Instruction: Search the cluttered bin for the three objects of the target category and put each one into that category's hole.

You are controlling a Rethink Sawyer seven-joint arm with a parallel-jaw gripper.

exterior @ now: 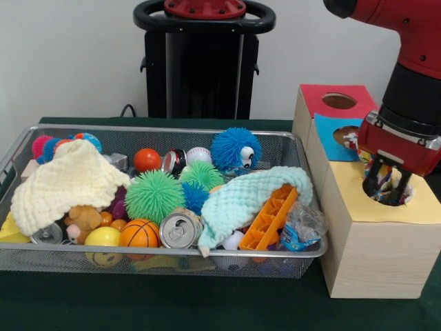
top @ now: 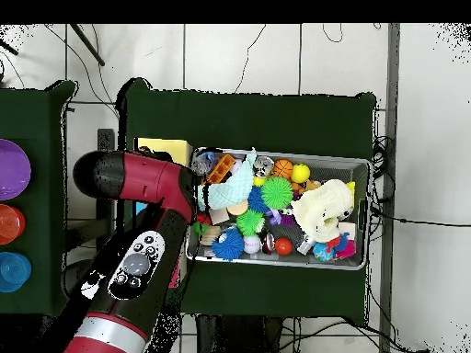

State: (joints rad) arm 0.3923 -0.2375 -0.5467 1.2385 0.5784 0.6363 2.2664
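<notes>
1. Front view shows a wire-mesh bin crowded with toys: a spiky green rubber ball, a fuzzy blue ball with an eye, a small ribbed basketball, a shiny drink can lying end-on, and a moulded orange plastic block.
2. Two soft knitted cloths drape over the heap, a cream cloth at the left and a mint cloth at the right, hiding whatever lies beneath.
3. Right of the bin stand pale wooden boxes topped red, blue and yellow, each with a round hole.
4. Over the near, yellow-topped hole the gripper dips inside; a striped, multicoloured object shows between its dark fingers, but I cannot tell whether they clench it.
5. Overhead, the red arm covers the boxes almost entirely.
</notes>
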